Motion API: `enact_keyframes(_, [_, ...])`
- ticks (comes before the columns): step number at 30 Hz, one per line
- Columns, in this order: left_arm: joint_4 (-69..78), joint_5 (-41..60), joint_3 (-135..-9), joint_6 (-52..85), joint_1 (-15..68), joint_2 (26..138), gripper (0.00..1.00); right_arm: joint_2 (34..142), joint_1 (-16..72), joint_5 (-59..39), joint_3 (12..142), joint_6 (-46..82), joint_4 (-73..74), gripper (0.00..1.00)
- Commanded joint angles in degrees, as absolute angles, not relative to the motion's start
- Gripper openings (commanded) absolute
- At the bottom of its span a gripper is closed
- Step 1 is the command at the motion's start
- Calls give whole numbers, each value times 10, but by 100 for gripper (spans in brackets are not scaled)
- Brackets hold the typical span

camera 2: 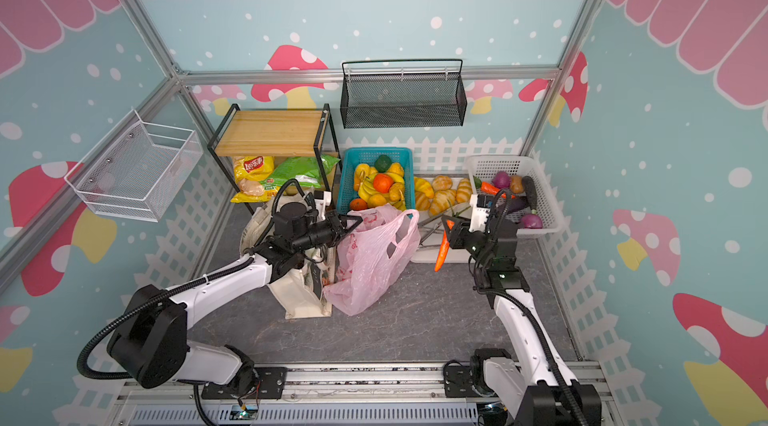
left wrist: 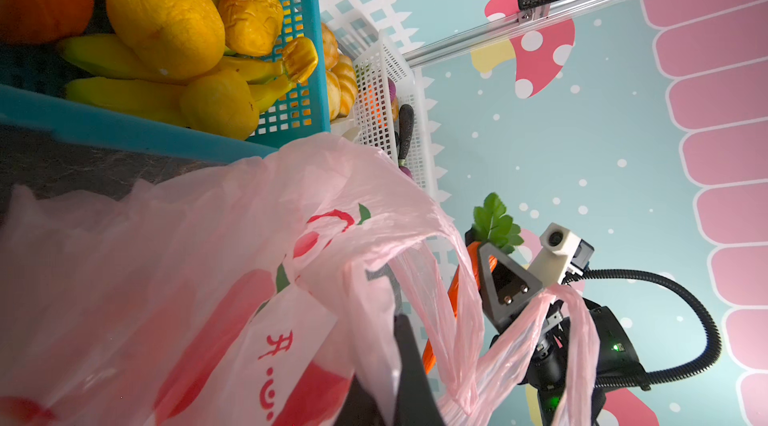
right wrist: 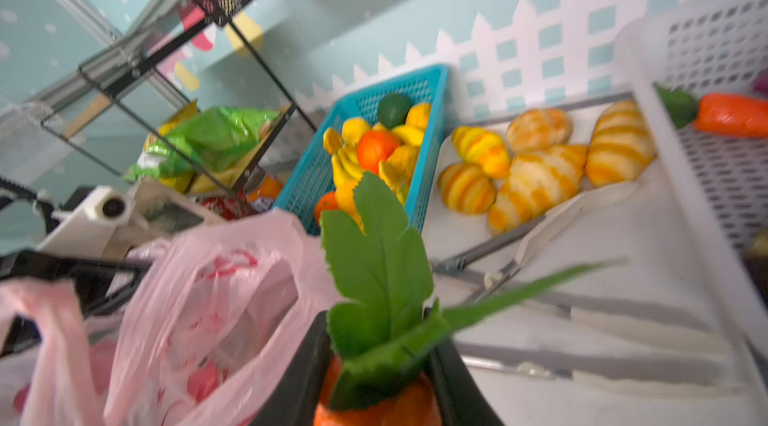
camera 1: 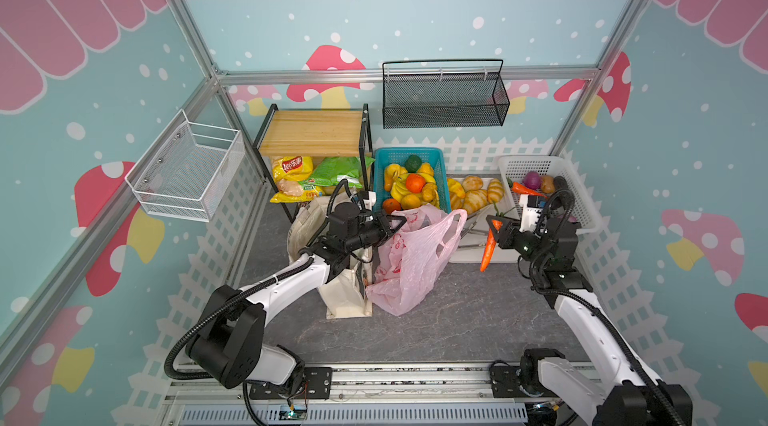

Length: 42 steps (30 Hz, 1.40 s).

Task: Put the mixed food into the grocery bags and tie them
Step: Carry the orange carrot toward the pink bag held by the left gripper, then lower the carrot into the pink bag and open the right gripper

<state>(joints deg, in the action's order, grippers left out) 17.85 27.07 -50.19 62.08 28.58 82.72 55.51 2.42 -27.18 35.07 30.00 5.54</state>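
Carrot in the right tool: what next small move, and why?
Probably carry the toy carrot toward the mouth of the pink plastic bag: the right tool grips the carrot's top, tip hanging down beside the bag, while the left tool pinches the bag's rim, holding it up.

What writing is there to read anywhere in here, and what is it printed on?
"乐事": red logo on the yellow chip packet.
"开": red print on the pink plastic bag; the rest is crumpled and unreadable.
Too small to read: the label on the green packet.
Mostly hidden, unreadable: the print on the canvas tote.
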Motion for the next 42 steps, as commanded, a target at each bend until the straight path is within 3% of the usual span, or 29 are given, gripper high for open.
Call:
enact_keyframes(1, [161, 281, -517, 602, 284, 825, 0, 547, 57, -317, 315, 276, -42, 25])
enact_keyframes(14, [151, 315, -537, 589, 290, 841, 0, 664, 185, -373, 323, 318, 152, 25])
enact_keyframes(19, [151, 331, -541, 589, 292, 845, 0, 695, 191, -285, 340, 341, 296, 24])
enact_keyframes(33, [148, 346, -547, 588, 302, 851, 0, 789, 242, -21, 364, 372, 499, 22])
enact_keyframes(42, [148, 345, -547, 586, 307, 853, 0, 832, 264, 58, 367, 389, 592, 20])
